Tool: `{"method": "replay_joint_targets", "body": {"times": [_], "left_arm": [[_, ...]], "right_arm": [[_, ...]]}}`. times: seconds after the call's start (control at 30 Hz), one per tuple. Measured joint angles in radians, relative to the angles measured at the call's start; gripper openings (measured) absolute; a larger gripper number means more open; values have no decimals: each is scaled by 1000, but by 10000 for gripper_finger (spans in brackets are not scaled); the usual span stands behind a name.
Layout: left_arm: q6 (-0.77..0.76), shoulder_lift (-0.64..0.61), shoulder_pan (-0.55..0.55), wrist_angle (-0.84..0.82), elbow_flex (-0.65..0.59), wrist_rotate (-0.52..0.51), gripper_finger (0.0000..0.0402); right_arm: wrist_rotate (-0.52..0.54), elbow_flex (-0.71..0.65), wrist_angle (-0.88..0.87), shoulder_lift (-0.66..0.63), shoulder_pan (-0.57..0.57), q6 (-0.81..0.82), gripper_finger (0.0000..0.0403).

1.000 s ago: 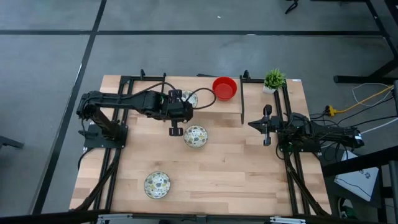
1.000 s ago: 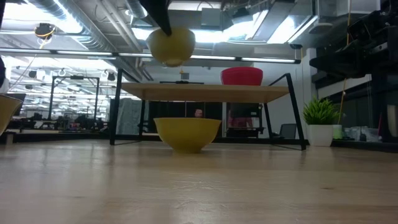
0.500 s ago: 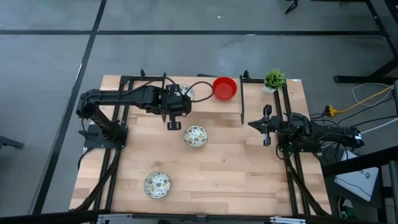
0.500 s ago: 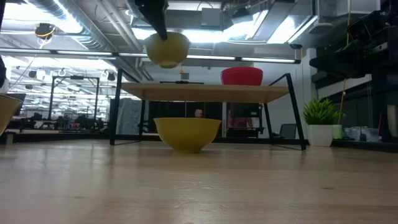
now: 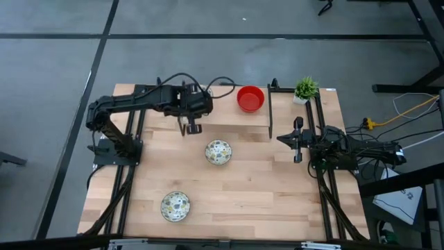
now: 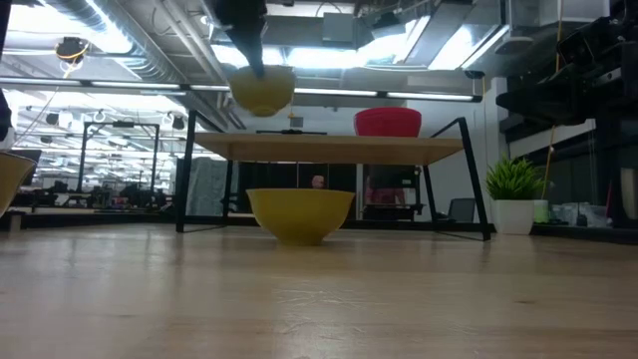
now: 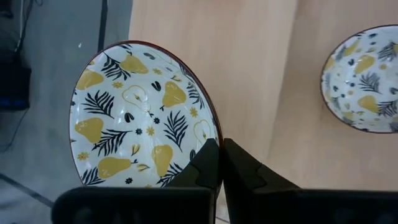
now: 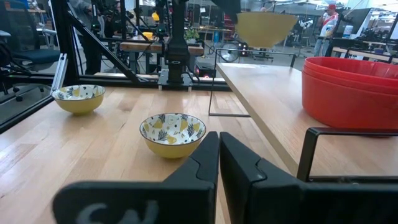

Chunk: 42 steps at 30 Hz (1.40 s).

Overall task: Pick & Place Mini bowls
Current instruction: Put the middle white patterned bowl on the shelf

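My left gripper (image 5: 196,105) is shut on a cream-white mini bowl with a pear-and-leaf pattern (image 7: 143,115). It holds the bowl in the air above the raised wooden shelf (image 6: 329,148) at the table's far side. The arm hides this bowl in the high view; it shows in the low view (image 6: 262,88). A second patterned bowl (image 5: 218,151) rests on its base mid-table, and a third (image 5: 175,206) near the front left. Stacked red bowls (image 5: 250,98) stand on the shelf. My right gripper (image 5: 281,139) is shut and empty at the table's right. My left gripper pinches the bowl's rim (image 7: 211,138), one finger inside the bowl and one outside. The fingers (image 6: 247,45) come from above, pointing down. The bowl hangs below them, lifted clear of the shelf, its opening up and slightly tilted.
The shelf stands on a black metal frame (image 6: 185,179) over the table's far half. A small green potted plant (image 5: 305,89) stands at the far right corner. Bare wood lies between the two resting bowls and along the front edge.
My left gripper has carried the patterned bowl toward the table's far edge and a little to the left, away from the mid-table bowl and over the shelf. It stays shut on the rim, and the bowl stays clear.
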Motion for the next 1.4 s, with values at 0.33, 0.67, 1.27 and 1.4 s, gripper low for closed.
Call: {"method": "replay_joint_targets", "body": {"times": [0.33, 0.67, 1.27, 1.4], "left_arm": [[24, 7, 51, 58, -36, 51, 3], [32, 50, 50, 76, -43, 45, 3], [26, 107, 50, 92, -44, 60, 4], [26, 110, 50, 92, -44, 73, 17]], "right_arm": [[0, 0, 0, 0, 0, 0, 17], [0, 0, 0, 0, 0, 0, 17], [0, 0, 0, 0, 0, 0, 17], [0, 0, 0, 0, 0, 0, 17]]}}
